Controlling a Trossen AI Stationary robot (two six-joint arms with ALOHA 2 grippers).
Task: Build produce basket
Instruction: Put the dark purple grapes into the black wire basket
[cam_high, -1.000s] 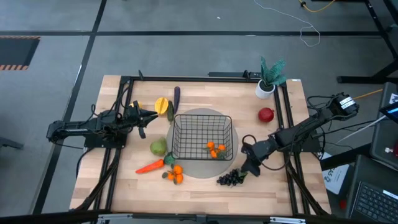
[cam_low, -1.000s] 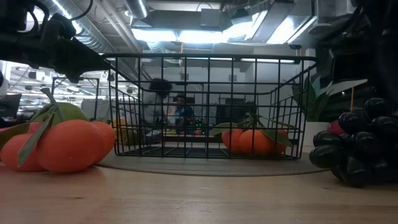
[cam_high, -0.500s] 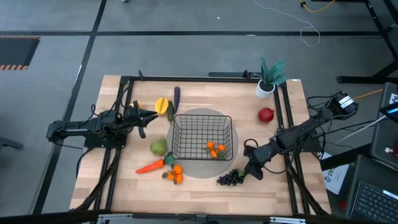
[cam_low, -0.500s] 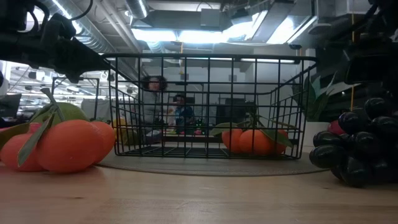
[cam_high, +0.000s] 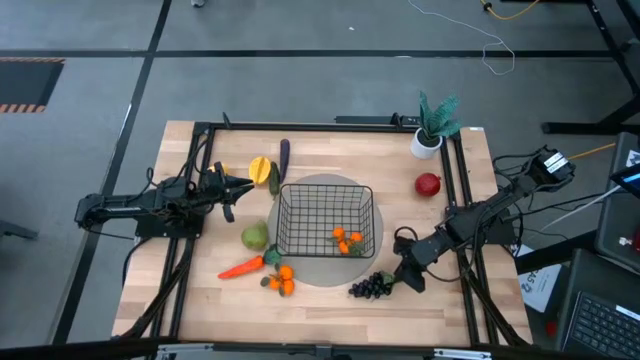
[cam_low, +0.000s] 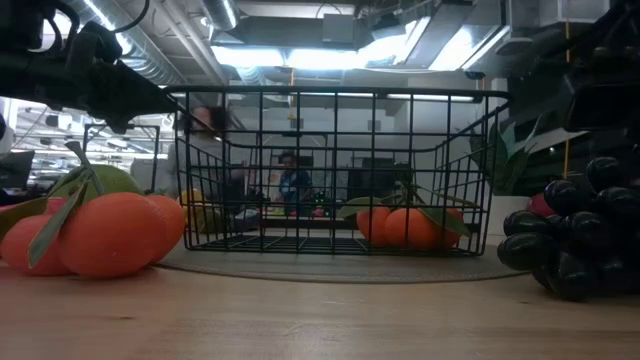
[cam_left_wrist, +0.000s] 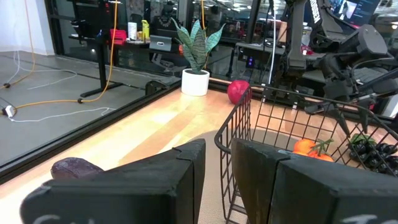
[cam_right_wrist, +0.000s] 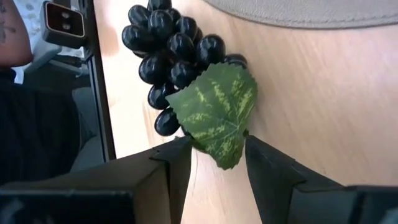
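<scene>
Dark grapes (cam_right_wrist: 171, 59), green leaf (cam_right_wrist: 216, 117), unlabelled

Black wire basket (cam_high: 325, 218) upright on mat, oranges (cam_high: 347, 241) inside; grapes (cam_high: 368, 288) outside

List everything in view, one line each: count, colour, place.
basket: one, black wire, table centre, on the mat
mat: one, grey, round, under the basket
oranges: one cluster, orange, inside the basket
oranges: one cluster, orange, at the mat's front-left edge
carrot: one, orange, front left
pear: one, green, left of the basket
yellow pieces: yellow, rear left
eggplant: one, dark purple, rear
apple: one, red, right
potted plant: one, teal, white pot, rear right corner
grapes: one bunch, dark, front right
left gripper: near the yellow pieces
right gripper: open, at the grapes' leaf
</scene>
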